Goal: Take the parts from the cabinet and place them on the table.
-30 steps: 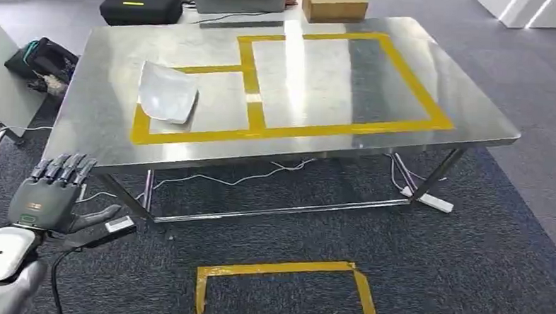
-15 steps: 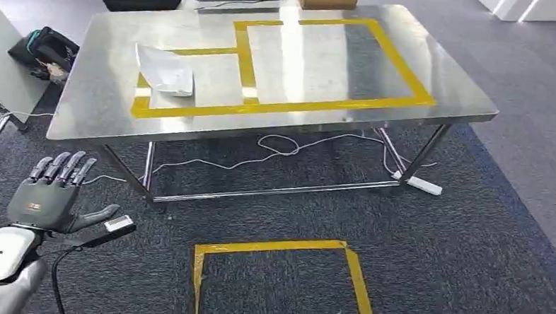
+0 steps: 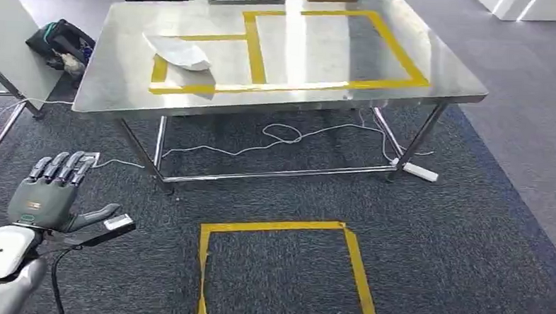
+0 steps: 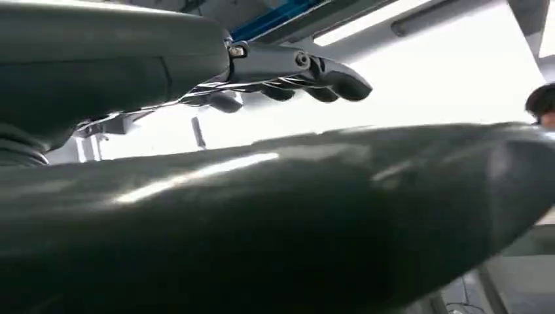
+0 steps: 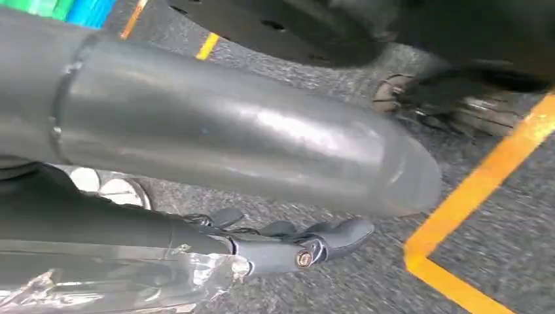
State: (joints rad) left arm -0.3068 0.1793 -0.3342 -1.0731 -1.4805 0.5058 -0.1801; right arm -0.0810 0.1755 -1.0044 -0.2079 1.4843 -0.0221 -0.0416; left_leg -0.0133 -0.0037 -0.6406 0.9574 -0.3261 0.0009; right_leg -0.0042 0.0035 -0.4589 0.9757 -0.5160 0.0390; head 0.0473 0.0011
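The robot's left hand was raised at the low left of the head view, its fingers spread apart and holding nothing; the left wrist view agreed with this. The right hand hung low over the grey carpet. Something clear and crinkled, like film or tape, was stuck to the hand itself, and its fingers were open and held nothing.

On the shiny steel table marked with yellow tape, one silvery flat pouch lay inside the left taped field. It looked like a part that was placed already.

In my judgement such a bagged part is light and soft. The film is probably slippery and bends easily, so it can slide out of a loose pinch. A hold across the middle of the bag, with the thumb against the fingers, should be safer than a hold at a corner.

A yellow tape square marked the floor before the table.
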